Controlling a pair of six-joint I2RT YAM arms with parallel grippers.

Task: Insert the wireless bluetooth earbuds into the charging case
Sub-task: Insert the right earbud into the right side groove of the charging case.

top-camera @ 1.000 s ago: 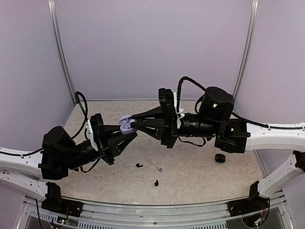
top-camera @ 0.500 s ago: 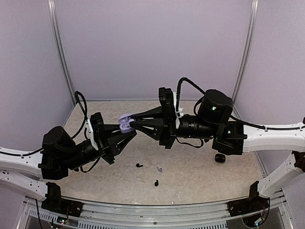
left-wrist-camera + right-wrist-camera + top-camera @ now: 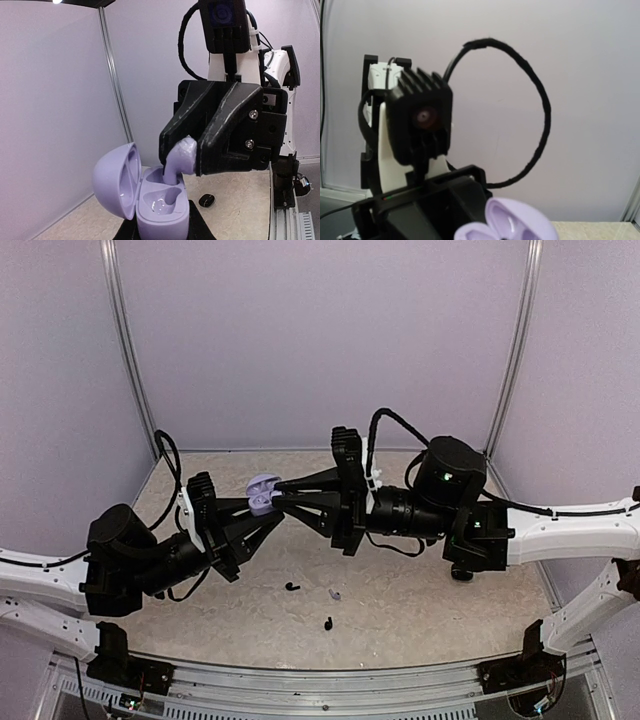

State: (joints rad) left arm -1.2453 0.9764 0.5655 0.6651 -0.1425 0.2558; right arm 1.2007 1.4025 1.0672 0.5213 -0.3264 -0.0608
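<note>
My left gripper (image 3: 258, 510) is shut on the base of a lavender charging case (image 3: 161, 210) and holds it above the table with its lid (image 3: 114, 179) swung open to the left. My right gripper (image 3: 194, 150) comes from the opposite side, shut on a lavender earbud (image 3: 178, 159). The earbud's stem reaches down into the case's far socket. The near socket shows empty. In the top view the case (image 3: 262, 490) sits where both grippers meet. The right wrist view shows the open lid (image 3: 522, 220), part of the case's base, and the left arm's gripper and camera (image 3: 420, 119).
Two black earbuds (image 3: 292, 587) (image 3: 328, 622) and a pale one (image 3: 334, 594) lie on the speckled table (image 3: 400, 610) near the front. A black case (image 3: 206, 200) rests at the right, mostly hidden under the right arm in the top view. Walls enclose three sides.
Both arms have drifted slightly left with the case and earbud still joined. The right arm now covers the black case in the top view. Neither grip has changed.
</note>
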